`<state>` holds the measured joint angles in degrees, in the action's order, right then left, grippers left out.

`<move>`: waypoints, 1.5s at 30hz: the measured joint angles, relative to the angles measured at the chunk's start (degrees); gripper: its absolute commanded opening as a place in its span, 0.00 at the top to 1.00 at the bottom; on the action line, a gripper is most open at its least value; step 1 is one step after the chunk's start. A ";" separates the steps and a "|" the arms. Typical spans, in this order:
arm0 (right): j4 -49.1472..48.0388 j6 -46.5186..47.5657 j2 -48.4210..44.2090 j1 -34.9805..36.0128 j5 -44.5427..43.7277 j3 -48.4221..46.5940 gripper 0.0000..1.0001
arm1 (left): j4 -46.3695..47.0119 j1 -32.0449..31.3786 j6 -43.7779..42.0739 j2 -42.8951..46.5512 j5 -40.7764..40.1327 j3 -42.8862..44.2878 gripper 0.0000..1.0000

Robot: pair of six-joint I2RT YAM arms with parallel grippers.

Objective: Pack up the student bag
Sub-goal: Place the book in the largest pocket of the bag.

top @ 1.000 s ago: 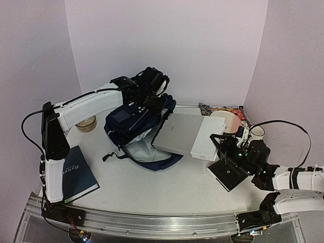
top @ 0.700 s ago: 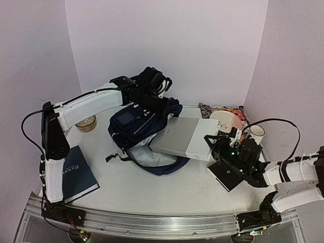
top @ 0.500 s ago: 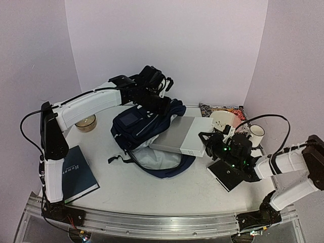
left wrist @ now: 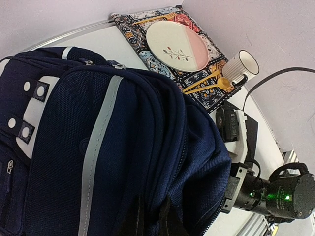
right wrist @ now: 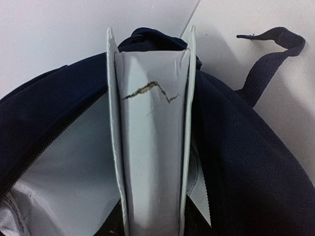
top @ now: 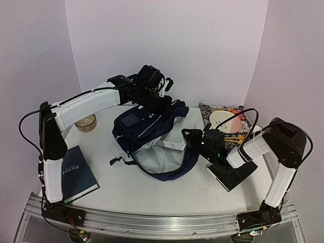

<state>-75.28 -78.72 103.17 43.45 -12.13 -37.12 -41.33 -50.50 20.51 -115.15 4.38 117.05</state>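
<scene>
The student bag (top: 144,132), soft and floppy, lies mid-table (top: 167,197) toward the far edge. Its top fabric is pinched in the clenched left gripper (top: 164,104), a good hold for the mouth, I judge. The stiff grey binder (right wrist: 150,147), grasped by the right gripper (top: 195,141), is partly inside; open room lies toward the near edge.

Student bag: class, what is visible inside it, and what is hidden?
A grey binder sits partway inside the student bag, against light grey lining. Navy fabric covers its far end and anything deeper.
</scene>
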 measured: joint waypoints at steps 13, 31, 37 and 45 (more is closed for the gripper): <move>0.23 0.10 -2.08 0.49 -2.53 -0.04 0.64 | 0.94 2.06 -0.12 4.80 -7.04 -3.35 1.00; 1.00 1.15 -3.08 1.13 -5.61 -0.95 0.62 | 2.81 5.48 1.68 6.27 -4.18 -6.83 1.00; 1.39 2.00 4.77 2.96 -8.28 -9.65 0.60 | 4.43 6.16 5.49 6.25 4.11 -6.83 1.00; 1.45 4.26 13.21 4.99 -10.26 -19.20 0.49 | 6.02 6.20 7.58 6.25 7.37 -6.83 1.00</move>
<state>-73.83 -74.46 116.38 48.44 -22.39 -56.32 -35.31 -44.30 28.09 -108.90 11.76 110.21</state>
